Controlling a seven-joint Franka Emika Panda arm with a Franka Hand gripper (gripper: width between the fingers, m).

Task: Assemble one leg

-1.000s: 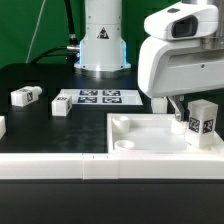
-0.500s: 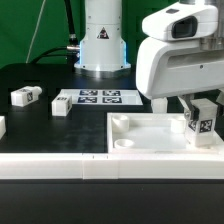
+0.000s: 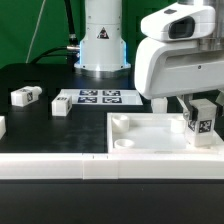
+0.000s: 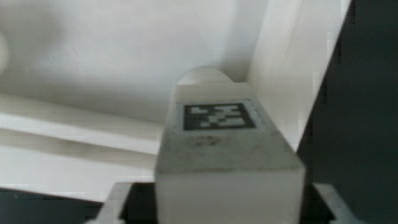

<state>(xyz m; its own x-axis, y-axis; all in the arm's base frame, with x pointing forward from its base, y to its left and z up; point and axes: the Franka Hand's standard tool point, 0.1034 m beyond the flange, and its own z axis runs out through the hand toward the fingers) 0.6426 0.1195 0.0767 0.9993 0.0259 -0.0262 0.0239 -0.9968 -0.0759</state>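
My gripper [image 3: 201, 104] is shut on a leg [image 3: 203, 122], a small white block with a black-and-white tag. It holds the leg upright over the right end of the large white square panel [image 3: 140, 135]. In the wrist view the leg [image 4: 222, 140] fills the middle between my fingers [image 4: 132, 198], with its tip pointing at the panel's raised rim [image 4: 285, 60]. Whether the tip touches the panel is hidden.
The marker board [image 3: 98, 98] lies in front of the robot base. Two other small white blocks [image 3: 26, 96] [image 3: 62, 107] lie at the exterior view's left, and another [image 3: 2, 126] at the left edge. A white strip [image 3: 60, 168] runs along the front.
The gripper has closed on the leg. Over the last half second the arm stayed still.
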